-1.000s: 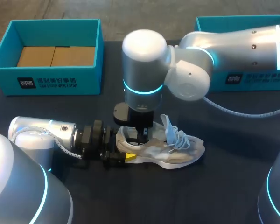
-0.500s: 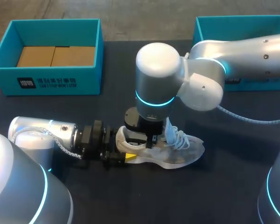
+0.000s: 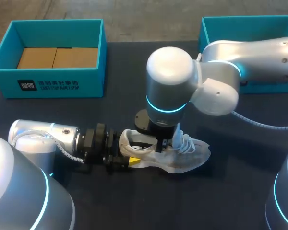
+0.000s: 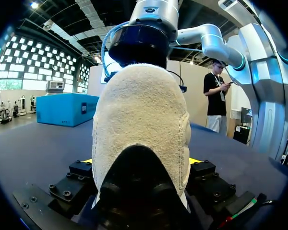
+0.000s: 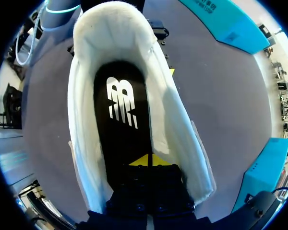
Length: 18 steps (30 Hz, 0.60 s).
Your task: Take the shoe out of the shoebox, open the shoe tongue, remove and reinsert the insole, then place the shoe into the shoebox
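Note:
A white and beige shoe [image 3: 185, 160] lies on its sole on the dark table [image 3: 134, 201], toe pointing right. My left gripper [image 3: 126, 154] comes in low from the left and is shut on the shoe's heel [image 4: 141, 124], a finger on either side. My right gripper [image 3: 161, 143] points straight down into the shoe's opening. In the right wrist view the right gripper [image 5: 149, 161] is shut, its yellow tips together on the black insole [image 5: 120, 108] inside the shoe [image 5: 84, 124]. The laces [image 3: 182, 139] stand loose beside the right wrist.
A teal shoebox [image 3: 53, 85] with brown cardboard [image 3: 57, 57] inside stands at the back left. A second teal box [image 3: 216, 28] is at the back right, partly behind my right arm. Bare tabletop lies in front of the shoe.
My right arm has shifted rightward along the shoe, from over the heel opening toward the tongue and laces. The left gripper and the shoe have stayed put.

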### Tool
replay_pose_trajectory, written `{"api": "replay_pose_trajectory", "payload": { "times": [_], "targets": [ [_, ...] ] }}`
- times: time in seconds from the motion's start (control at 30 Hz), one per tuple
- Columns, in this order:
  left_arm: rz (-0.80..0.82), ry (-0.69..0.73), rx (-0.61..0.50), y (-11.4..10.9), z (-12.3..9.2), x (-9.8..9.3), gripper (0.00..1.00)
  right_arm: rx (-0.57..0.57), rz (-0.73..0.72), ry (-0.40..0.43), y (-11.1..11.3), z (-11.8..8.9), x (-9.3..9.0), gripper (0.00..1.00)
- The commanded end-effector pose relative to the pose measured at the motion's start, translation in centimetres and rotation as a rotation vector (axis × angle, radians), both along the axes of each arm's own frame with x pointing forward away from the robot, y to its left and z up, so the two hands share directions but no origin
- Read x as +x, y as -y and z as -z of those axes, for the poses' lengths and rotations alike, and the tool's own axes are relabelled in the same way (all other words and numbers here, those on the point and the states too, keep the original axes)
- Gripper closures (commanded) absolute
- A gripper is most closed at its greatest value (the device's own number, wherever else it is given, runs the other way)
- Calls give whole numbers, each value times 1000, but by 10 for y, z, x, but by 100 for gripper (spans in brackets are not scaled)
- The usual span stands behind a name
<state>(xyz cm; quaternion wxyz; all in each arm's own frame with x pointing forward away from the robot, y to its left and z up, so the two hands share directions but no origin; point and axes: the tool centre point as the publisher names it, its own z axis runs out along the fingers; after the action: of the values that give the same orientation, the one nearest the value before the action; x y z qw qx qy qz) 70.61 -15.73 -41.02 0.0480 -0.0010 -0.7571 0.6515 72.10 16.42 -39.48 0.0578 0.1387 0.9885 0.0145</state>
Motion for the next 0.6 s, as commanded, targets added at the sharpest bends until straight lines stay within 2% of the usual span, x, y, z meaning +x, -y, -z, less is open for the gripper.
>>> {"api": "replay_pose_trajectory", "payload": {
  "times": [0.03,0.1,0.13,0.17,0.2,0.47,0.6],
  "targets": [
    [-1,-1,2,0,-1,0,100,-2,9,11,5,-1,-1,100],
    [-1,-1,2,0,-1,0,100,3,14,11,6,0,0,99],
    [-1,-1,2,0,-1,0,100,3,19,10,6,1,0,87],
    [-1,-1,2,0,-1,0,100,4,19,9,7,1,1,80],
    [-1,-1,2,0,-1,0,100,6,19,9,7,2,1,78],
    [-1,-1,2,0,-1,0,100,7,24,-27,7,11,1,74],
    [-1,-1,2,0,-1,0,100,9,18,-41,6,17,2,67]
  ]
}}
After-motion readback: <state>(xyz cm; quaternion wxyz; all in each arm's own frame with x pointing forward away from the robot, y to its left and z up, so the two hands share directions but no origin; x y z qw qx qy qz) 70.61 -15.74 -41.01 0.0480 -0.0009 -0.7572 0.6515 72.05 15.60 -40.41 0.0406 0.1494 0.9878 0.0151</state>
